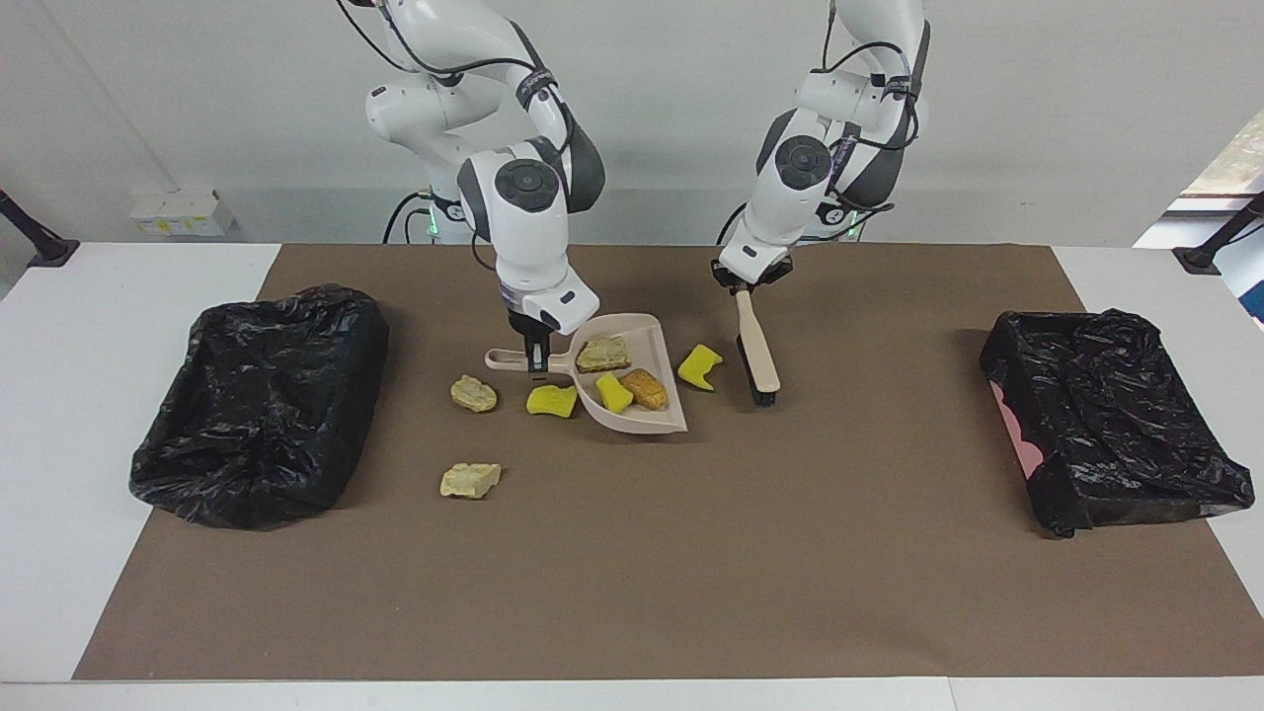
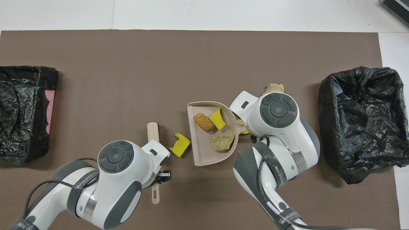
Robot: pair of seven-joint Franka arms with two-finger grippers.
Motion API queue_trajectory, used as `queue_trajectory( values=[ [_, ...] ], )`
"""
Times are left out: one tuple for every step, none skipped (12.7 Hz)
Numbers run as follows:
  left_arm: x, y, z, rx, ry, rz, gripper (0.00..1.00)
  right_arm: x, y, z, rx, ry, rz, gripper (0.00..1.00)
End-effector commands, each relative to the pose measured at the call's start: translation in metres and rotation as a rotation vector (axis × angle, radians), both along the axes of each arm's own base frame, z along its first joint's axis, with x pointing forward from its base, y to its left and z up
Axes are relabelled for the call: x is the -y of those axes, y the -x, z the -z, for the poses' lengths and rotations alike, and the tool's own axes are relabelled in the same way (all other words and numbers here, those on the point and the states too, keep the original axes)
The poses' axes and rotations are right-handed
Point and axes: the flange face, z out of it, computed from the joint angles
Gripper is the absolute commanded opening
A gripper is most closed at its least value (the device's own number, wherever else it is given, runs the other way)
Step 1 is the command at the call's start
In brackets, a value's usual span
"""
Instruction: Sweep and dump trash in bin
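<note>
My right gripper is shut on the handle of the beige dustpan, which is held low over the brown mat. In the pan lie a beige chunk, a yellow piece and an orange-brown lump. My left gripper is shut on the brush, bristles down just above the mat. A yellow sponge scrap lies between the brush and the pan's mouth. Another yellow scrap and two beige chunks lie on the mat toward the right arm's end.
Black bag-lined bins stand at both ends of the mat: one at the right arm's end, one at the left arm's end. In the overhead view the arms cover both grippers; the brush handle shows beside the yellow scrap.
</note>
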Motion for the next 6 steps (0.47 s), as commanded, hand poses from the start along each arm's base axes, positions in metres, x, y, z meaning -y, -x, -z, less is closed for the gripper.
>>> queue_trajectory(
  values=[
    [-0.010, 0.010, 0.010, 0.010, -0.004, 0.027, 0.00, -0.007, 0.013, 0.003, -0.007, 0.029, 0.074, 0.00],
    [-0.006, 0.012, 0.010, 0.011, -0.003, 0.036, 0.00, -0.015, 0.019, 0.008, -0.014, 0.036, 0.097, 0.00],
    [-0.005, 0.013, 0.010, 0.012, -0.001, 0.039, 0.00, -0.016, 0.021, 0.011, -0.025, 0.045, 0.112, 0.00],
    [-0.003, 0.014, 0.009, 0.013, 0.000, 0.044, 0.00, -0.013, 0.022, 0.012, -0.039, 0.056, 0.118, 0.00],
    [-0.003, 0.013, 0.010, 0.016, 0.001, 0.043, 0.00, -0.012, 0.022, 0.012, -0.045, 0.064, 0.118, 0.00],
    [-0.003, 0.012, 0.009, 0.020, 0.003, 0.043, 0.00, -0.011, 0.024, 0.011, -0.048, 0.081, 0.127, 0.00]
  ],
)
